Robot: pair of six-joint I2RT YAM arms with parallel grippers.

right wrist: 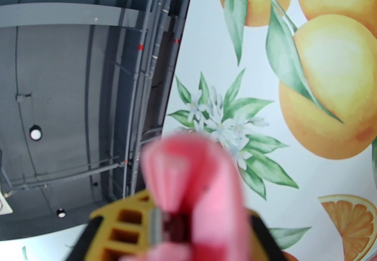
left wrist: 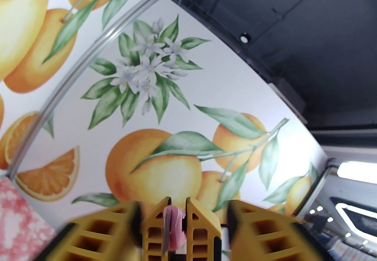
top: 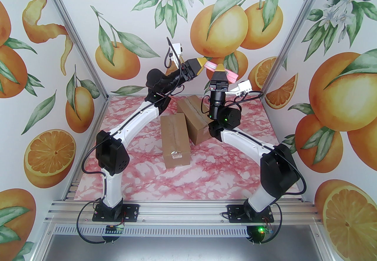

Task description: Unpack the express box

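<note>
Two taped brown express boxes lie on the pink marble table, one near the middle and one behind it, angled. Both arms are raised above them, tips meeting. A pink utility knife hangs in the air with my right gripper shut on it. In the right wrist view the knife fills the space between the yellow fingers. My left gripper is open at the knife's left end. In the left wrist view its fingers stand wide on either side of the right gripper's tips and the pink knife.
Orange-printed walls close in the table at the left, back and right, with aluminium posts in the back corners. The arm bases sit on the rail at the near edge. The nearer box carries a small clear tape tab at its front end.
</note>
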